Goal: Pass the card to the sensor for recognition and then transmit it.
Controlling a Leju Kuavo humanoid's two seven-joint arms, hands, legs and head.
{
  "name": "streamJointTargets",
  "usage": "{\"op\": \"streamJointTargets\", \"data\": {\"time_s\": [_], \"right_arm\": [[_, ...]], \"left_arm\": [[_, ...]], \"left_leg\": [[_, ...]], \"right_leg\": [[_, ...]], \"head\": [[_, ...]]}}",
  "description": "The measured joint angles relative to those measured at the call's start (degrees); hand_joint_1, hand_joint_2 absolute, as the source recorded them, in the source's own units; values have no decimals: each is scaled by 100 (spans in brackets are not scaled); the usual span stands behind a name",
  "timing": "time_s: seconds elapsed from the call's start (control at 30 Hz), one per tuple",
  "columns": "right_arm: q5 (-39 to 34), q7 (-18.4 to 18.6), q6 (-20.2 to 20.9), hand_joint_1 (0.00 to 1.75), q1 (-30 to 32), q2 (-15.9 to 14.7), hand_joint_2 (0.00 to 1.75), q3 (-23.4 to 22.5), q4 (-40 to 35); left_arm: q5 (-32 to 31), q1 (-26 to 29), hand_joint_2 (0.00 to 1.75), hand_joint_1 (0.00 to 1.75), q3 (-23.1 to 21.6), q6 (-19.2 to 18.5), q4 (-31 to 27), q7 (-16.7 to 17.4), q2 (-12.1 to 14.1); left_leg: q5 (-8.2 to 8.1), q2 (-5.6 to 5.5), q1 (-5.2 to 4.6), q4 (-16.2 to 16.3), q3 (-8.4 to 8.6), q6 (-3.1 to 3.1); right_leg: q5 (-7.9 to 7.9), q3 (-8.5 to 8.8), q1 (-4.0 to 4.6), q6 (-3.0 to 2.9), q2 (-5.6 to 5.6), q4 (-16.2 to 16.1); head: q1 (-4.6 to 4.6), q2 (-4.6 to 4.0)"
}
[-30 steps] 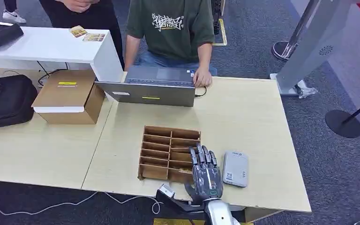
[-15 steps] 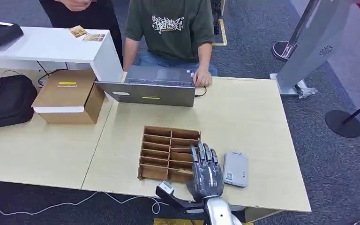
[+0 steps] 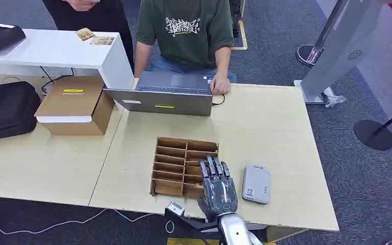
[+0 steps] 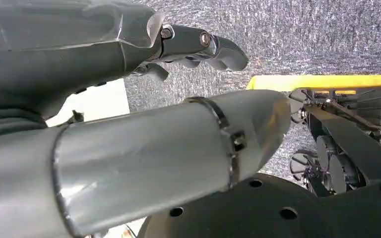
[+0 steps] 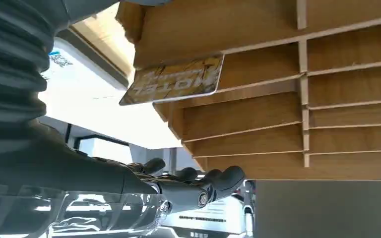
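Still on step one: reaching for the card (image 5: 173,81), sitting in a near-right slot of the rack (image 3: 184,166). Right hand (image 3: 217,191) hovering over it, fingers spread, holding nothing. Next probably needing a pinch, then over to the sensor (image 3: 256,184) just beside.

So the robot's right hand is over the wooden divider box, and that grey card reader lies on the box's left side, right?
Not quite. In the head view the grey card reader lies to the right of the wooden divider box, not the left. The right hand is indeed over the box's near right corner.
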Motion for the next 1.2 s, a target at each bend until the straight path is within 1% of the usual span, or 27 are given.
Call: {"op": "streamJointTargets", "data": {"time_s": [0.27,0.67,0.9,1.07,1.2], "right_arm": [[0,85,-83,0,-137,0,175,127,306],[0,210,-2,0,-170,-4,175,177,347],[2,385,298,0,-123,-72,175,247,-20],[2,348,380,0,-67,-114,175,273,-269],[2,251,380,0,-57,-114,175,273,-300]], "left_arm": [[0,-1,0,0,2,-13,0,0,0],[0,-1,0,0,2,-4,0,-9,0],[0,0,0,0,2,9,0,-9,0],[0,2,0,0,4,11,0,-9,-2],[0,1,0,0,7,11,0,-9,-2]], "left_leg": [[0,0,0,0,0,0],[0,0,0,0,0,0],[0,0,0,0,0,0],[0,1,0,0,1,0],[0,1,0,0,1,0]], "right_leg": [[0,0,0,0,0,0],[0,0,0,0,0,0],[0,-1,0,0,0,0],[0,-1,0,0,1,0],[0,-1,0,0,1,0]], "head": [[0,0],[0,0],[2,0],[0,0],[0,0]]}}
